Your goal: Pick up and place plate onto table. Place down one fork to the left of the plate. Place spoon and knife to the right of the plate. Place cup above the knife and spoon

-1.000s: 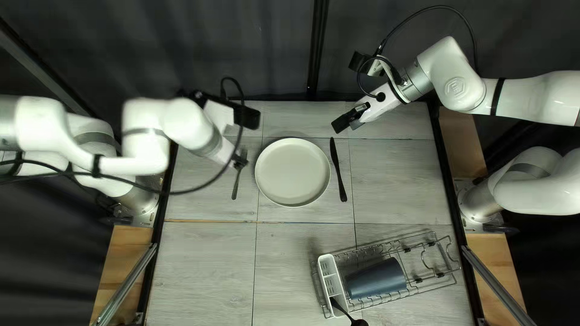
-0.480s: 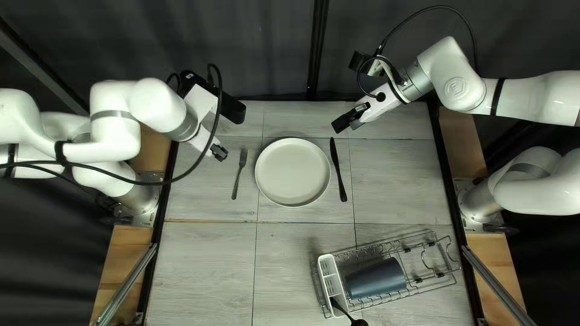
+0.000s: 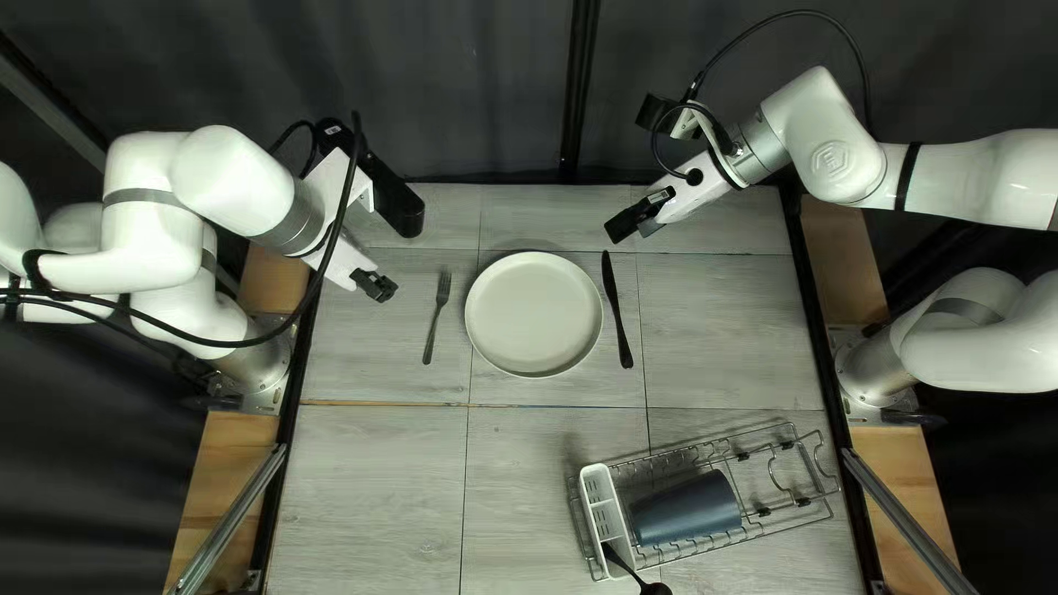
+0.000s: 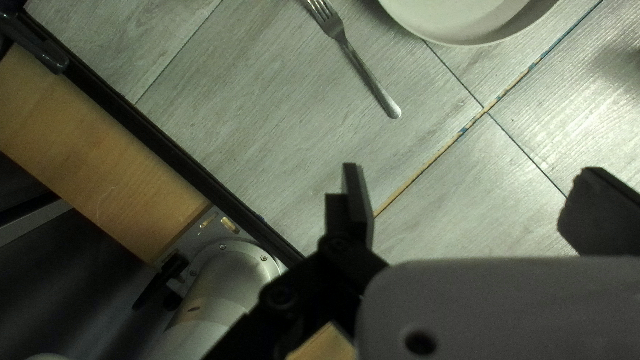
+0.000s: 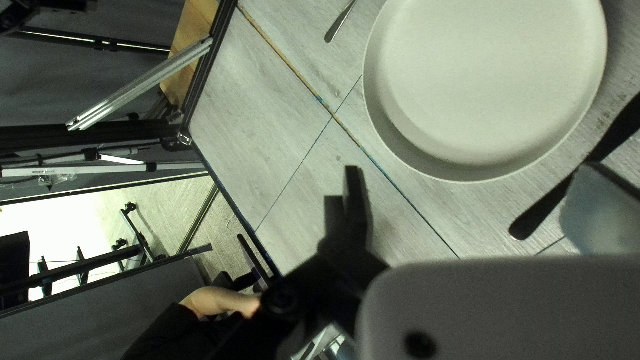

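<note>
- Your left gripper (image 3: 380, 289), wide open, empty: left of the plate (image 3: 533, 314).
- Your right gripper (image 3: 633, 225), likewise: past its far right side.
- Fork (image 3: 436, 317) left, knife (image 3: 617, 311) right of it.

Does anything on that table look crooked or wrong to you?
Mildly askew: the fork and knife beside the plate slant toward each other at their far ends instead of lying parallel. Nothing looks spilled or broken.

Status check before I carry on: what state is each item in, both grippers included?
Left gripper: open, empty
Right gripper: open, empty
Plate: face up, empty
Fork: flat on the table
Knife: flat on the table
Cup: on its side in the rack
Spoon: in the cutlery holder, not yet placed
</note>
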### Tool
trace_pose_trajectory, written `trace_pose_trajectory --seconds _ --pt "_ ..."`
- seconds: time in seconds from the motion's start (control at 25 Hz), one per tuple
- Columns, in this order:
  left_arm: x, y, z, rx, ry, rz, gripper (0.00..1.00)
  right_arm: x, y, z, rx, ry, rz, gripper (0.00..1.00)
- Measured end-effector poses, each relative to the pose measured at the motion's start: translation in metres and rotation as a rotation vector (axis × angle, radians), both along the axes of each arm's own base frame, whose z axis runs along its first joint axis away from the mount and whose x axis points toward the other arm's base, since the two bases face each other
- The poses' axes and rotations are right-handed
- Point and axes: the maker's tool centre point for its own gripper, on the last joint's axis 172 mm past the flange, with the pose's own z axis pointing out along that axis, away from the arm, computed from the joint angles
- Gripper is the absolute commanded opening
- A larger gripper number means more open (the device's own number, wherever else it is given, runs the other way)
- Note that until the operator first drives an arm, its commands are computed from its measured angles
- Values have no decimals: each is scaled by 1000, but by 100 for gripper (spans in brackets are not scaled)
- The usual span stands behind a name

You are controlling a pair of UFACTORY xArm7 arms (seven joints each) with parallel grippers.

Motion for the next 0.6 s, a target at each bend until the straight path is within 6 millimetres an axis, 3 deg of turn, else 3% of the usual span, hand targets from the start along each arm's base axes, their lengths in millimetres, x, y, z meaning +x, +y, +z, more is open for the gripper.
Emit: trace_pose_trajectory --seconds 0.12,0.24,0.48,0.6 --pt "0 0 0 0 0 0 100 -3 1 -1 -7 7 9 100" --pt "0 0 0 0 0 0 100 -29 18 -14 -42 77 66 100" --pt "0 0 0 0 0 0 100 -85 78 -28 -166 309 206 100" --pt "0 0 0 0 0 0 100 -94 120 -25 -241 394 291 100"
